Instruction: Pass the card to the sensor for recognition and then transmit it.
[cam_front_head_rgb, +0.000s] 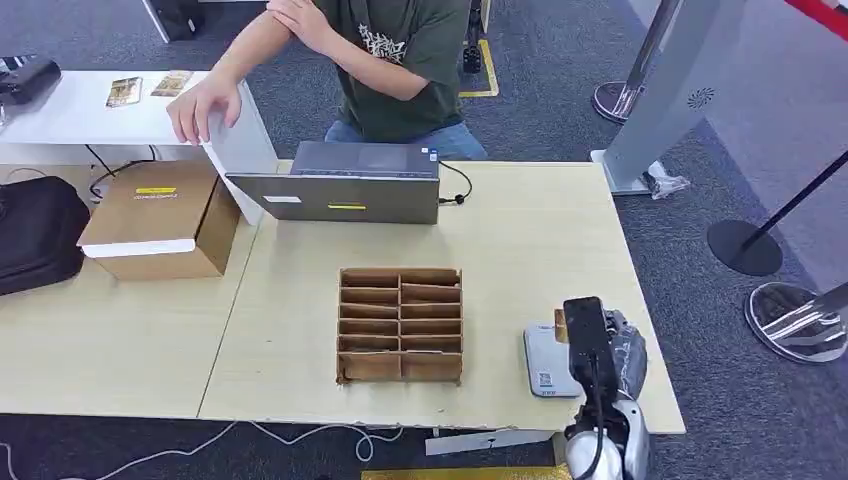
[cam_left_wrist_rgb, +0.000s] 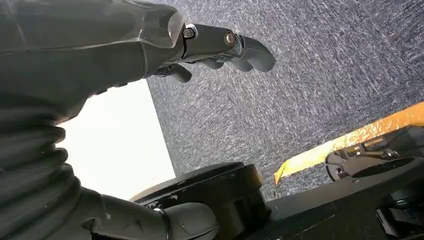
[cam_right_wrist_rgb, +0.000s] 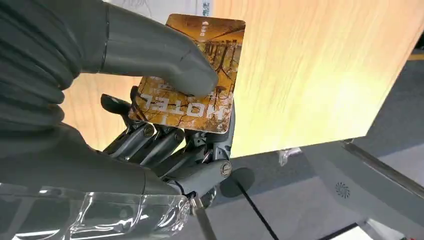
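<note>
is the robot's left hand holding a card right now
No, the left hand hangs over the carpet with nothing in its fingers; the card is in the right hand.

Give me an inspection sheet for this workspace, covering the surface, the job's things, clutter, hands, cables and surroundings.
Surface: light wooden table, front edge chipped.
Job's things: card printed HOTEL, pinched by the right hand; white sensor lies flat near the table's right front corner.
Clutter: cardboard divider tray at centre; laptop at the far edge; cardboard box and black bag at left.
Hands: right hand holds the card, thumb on its face; left hand hangs over carpet, holding nothing.
Cables: black cable at the laptop; white cable below the front edge.
Surroundings: a person behind the table, hand on a white panel; stanchion bases at right.
</note>
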